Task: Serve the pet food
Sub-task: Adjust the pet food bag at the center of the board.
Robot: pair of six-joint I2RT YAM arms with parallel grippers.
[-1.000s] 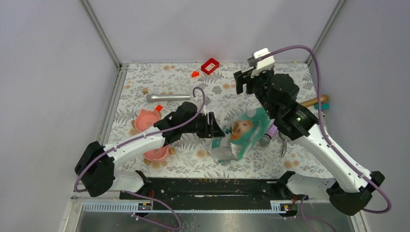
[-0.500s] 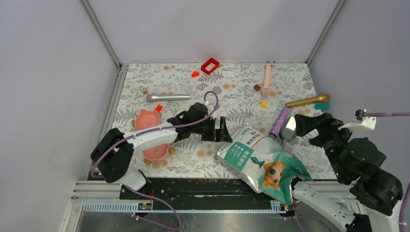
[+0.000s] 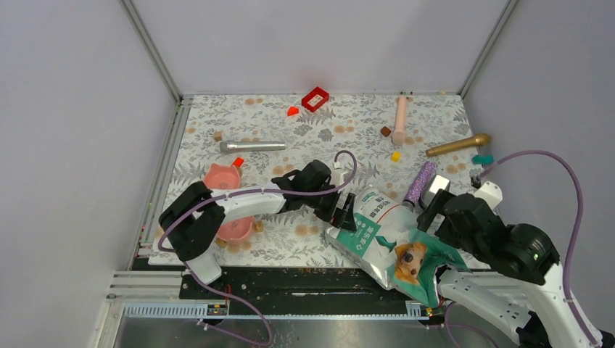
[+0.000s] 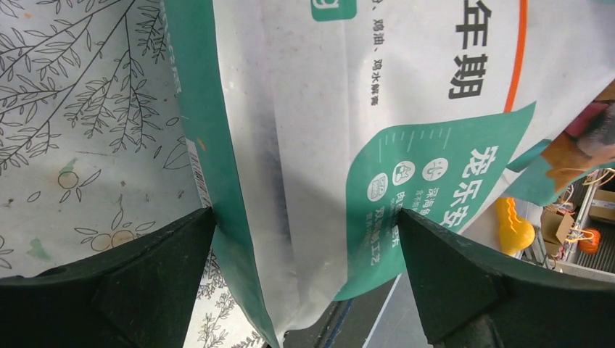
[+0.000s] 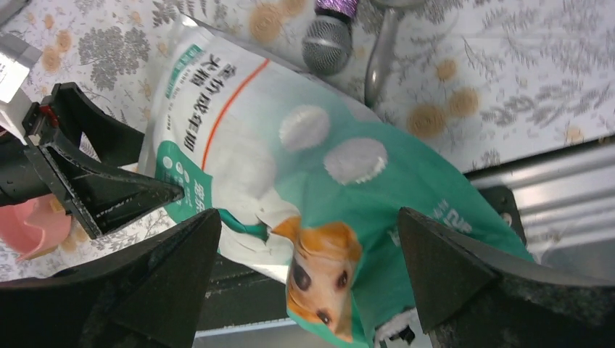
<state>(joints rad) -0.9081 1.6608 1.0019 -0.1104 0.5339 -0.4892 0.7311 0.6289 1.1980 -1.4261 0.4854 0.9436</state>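
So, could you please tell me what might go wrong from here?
The teal-green and white pouch lies flat, its dog-face end overhanging the black front rail; a nudge could slide it off. The open left end effector sits at one pouch corner, so a grip may slip. The purple glitter microphone close beside it could get knocked.

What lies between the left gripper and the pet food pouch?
Nothing; in the left wrist view the pouch sits directly between the open jaws of the left gripper.

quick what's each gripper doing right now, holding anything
left gripper: open, holding nothing, fingers wide over the pouch
right gripper: open, holding nothing, above the same pouch
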